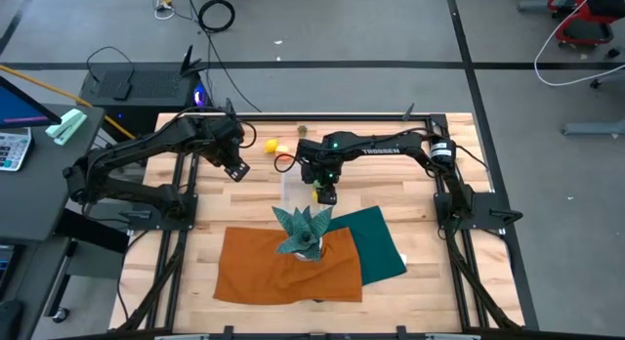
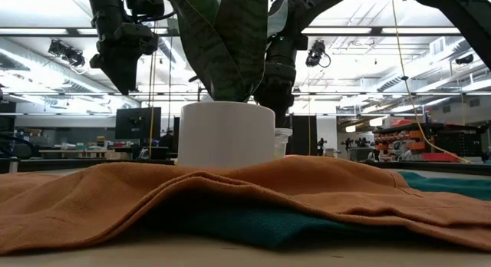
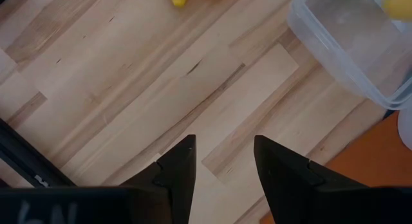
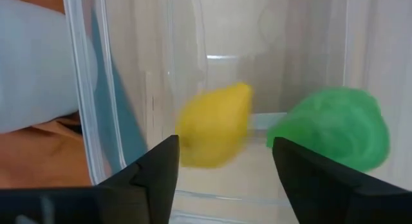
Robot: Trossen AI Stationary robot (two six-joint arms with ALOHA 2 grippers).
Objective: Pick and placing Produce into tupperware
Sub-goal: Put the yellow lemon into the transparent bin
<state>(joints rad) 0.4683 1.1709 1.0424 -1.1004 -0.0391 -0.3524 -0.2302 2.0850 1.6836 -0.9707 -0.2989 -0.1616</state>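
Observation:
My right gripper [image 1: 325, 193] hangs open above the clear plastic container [image 1: 296, 187]. In the right wrist view a yellow lemon-shaped fruit [image 4: 215, 126] shows blurred inside the container [image 4: 116, 89], beyond the gap between the fingers and apart from both. A green piece [image 4: 335, 129] lies beside it. My left gripper [image 1: 235, 168] is open over bare wood to the left of the container [image 3: 347, 44]. One yellow piece [image 1: 271, 145] and an orange one [image 1: 283, 162] lie on the table behind the container.
A teal spiky plant [image 1: 303, 226] in a white pot [image 2: 226, 133] stands just in front of the container, on an orange cloth [image 1: 288, 267] that overlaps a green cloth [image 1: 379, 242]. Bare wood [image 3: 129, 89] lies under the left gripper.

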